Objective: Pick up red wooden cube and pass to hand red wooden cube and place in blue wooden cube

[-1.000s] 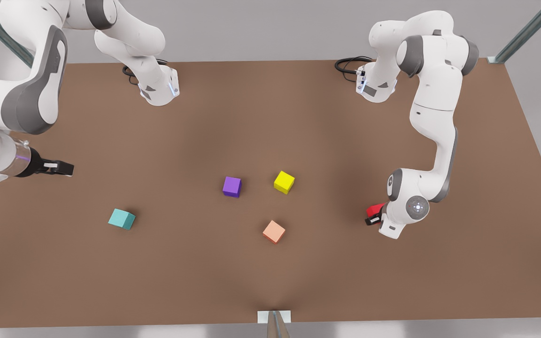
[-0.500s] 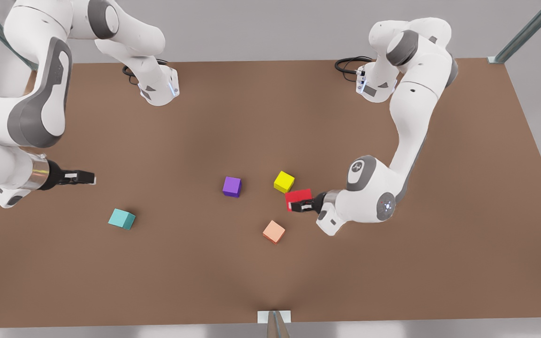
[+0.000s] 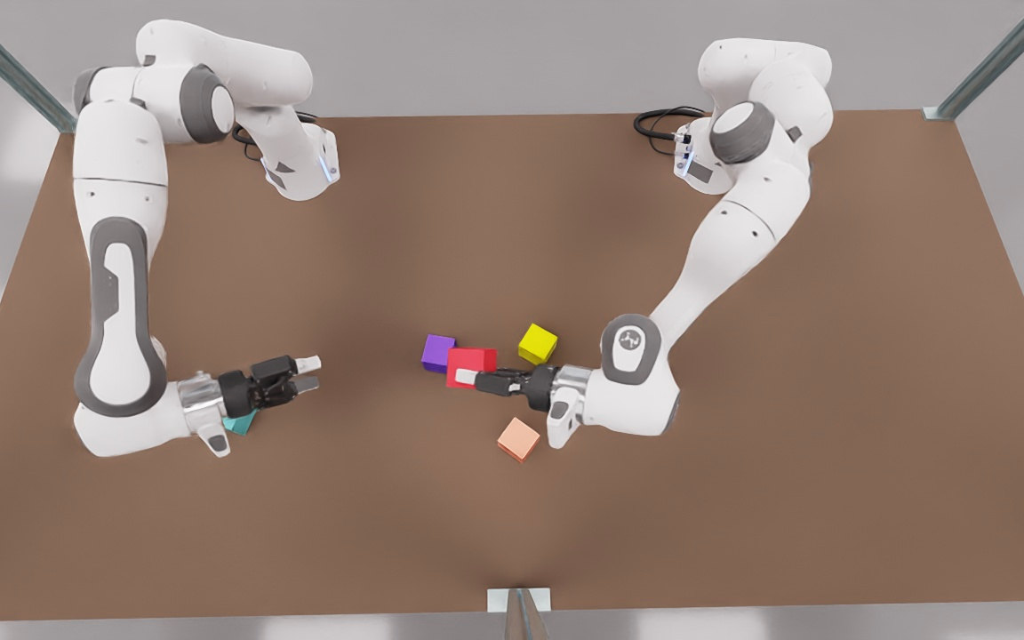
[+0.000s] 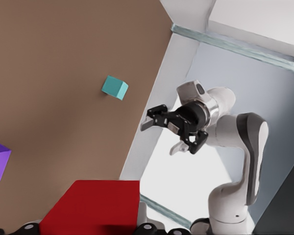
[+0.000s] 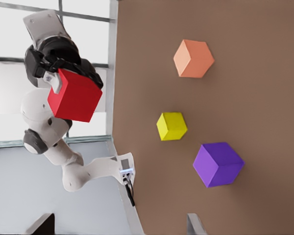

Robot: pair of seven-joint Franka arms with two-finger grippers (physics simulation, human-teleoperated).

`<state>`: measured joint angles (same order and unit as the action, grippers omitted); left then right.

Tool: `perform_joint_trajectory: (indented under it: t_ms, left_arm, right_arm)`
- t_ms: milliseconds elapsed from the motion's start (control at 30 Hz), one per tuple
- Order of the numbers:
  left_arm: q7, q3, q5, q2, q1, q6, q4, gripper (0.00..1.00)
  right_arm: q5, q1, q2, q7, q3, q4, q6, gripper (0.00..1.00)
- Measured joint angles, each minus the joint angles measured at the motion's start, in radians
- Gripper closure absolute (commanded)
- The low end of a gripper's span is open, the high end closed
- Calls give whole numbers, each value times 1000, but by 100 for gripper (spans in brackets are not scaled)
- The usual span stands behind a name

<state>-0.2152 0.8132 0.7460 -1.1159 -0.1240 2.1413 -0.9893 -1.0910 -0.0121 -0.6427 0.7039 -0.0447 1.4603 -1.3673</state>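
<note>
The left end effector [image 3: 479, 378], on the arm at the front view's right, pinches the red wooden cube [image 3: 471, 367] and holds it above the bench [image 3: 743, 498], close to the purple cube [image 3: 437, 352] and the yellow cube [image 3: 537, 344]. In the left wrist view the red wooden cube [image 4: 93, 208] sits right at the camera, between its own fingers. The right end effector [image 3: 306, 372], on the arm at the front view's left, has its fingers spread and points toward the red cube, with a clear gap of bare bench between the two. In the left wrist view this right end effector [image 4: 161, 134] appears farther off with its fingers apart. The blue wooden cube [image 3: 241, 422] lies on the bench partly hidden under the right wrist; in the left wrist view the blue wooden cube [image 4: 114, 87] rests alone on the bench. I think the main risk is in the handover. If the right fingers close on a corner of the cube, or if the left end effector lets go before the other grip is firm, the cube may fall among the purple, yellow and salmon cube [image 3: 518, 438] and roll away. The two end effectors may also hit each other if they approach on the same line. The right wrist hangs just over the blue cube, so a low move may push it aside, and placing red on such a small top face can fail by sliding off.
</note>
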Motion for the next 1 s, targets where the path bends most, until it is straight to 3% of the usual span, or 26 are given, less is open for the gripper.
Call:
perform_joint_trajectory:
  t_ms: [400, 733, 1000]
  left_arm:
    - [194, 2, 76, -30, -28, 43, 3, 30]
    - [312, 1, 79, -37, -26, 53, 3, 30]
    - [373, -2, 78, -41, -25, 88, 3, 30]
  right_arm:
    - [-320, 142, 29, 677, 1, 158, -223, 0]
    - [-469, 206, 101, 1028, 2, 348, -300, 0]
    - [-569, 239, 106, 1211, 7, 387, -324, 0]
